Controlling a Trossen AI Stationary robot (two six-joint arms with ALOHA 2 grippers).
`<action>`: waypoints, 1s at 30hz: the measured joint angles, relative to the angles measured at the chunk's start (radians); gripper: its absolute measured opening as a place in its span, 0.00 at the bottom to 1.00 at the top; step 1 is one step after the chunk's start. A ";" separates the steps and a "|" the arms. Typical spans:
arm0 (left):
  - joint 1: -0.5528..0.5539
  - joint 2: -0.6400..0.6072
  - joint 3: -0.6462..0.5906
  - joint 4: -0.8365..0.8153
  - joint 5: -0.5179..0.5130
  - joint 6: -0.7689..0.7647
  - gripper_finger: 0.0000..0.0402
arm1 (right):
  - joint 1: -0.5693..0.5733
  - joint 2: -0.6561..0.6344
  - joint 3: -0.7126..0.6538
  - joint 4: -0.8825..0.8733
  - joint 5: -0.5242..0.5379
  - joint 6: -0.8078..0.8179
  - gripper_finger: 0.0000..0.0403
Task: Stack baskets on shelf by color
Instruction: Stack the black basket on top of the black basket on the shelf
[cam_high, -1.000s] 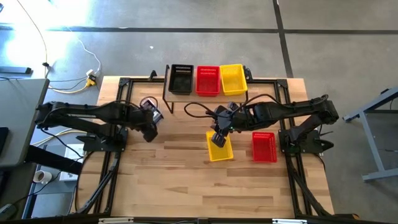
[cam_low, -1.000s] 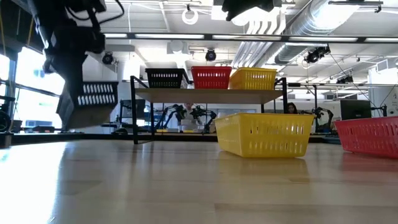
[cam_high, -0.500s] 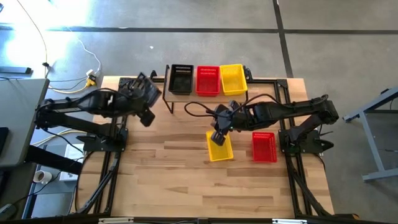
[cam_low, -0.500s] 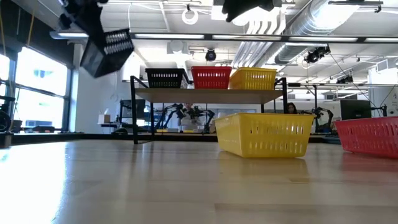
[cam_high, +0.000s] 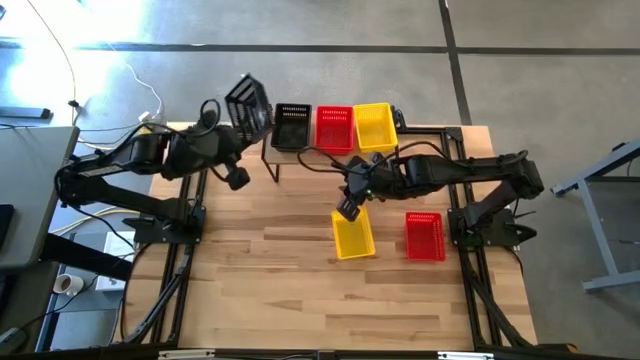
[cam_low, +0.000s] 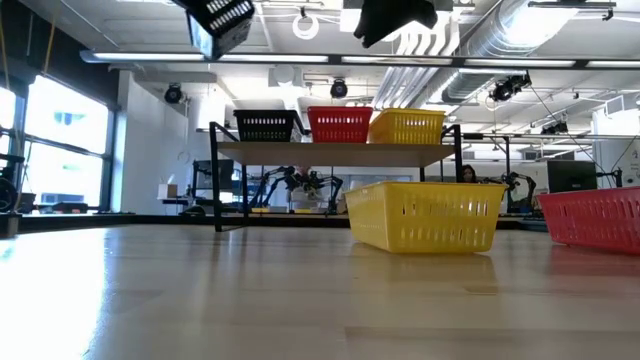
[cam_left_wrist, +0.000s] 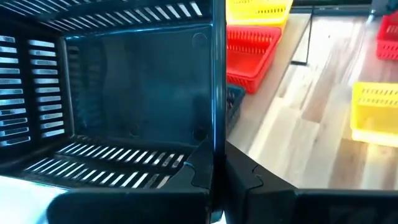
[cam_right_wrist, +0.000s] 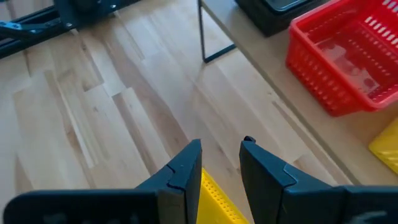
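Pale wooden planks lie bare across the near half of the table, with a yellow basket and a red basket resting apart on them. Left gripper is clamped on a tilted black mesh basket in the air beside the shelf, whose light top carries black, red and yellow baskets side by side. Right gripper hangs with fingers parted above the loose yellow basket's rim.

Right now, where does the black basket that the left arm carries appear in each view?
High view: black basket, tilted, at the shelf's left end.
Low view: top edge, above the shelf.
Left wrist view: fills the left half.
Right wrist view: not in it.
Shared landmark: the red basket on the shelf.
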 joint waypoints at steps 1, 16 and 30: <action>0.008 0.010 0.010 0.009 0.009 0.038 0.00 | -0.007 0.000 0.000 0.000 0.000 0.000 0.24; 0.150 0.248 0.138 0.004 0.256 0.363 0.00 | -0.118 0.000 0.000 -0.065 0.003 -0.019 0.24; 0.262 0.375 0.144 -0.047 0.324 0.501 0.00 | -0.137 0.000 0.000 -0.066 -0.005 -0.045 0.24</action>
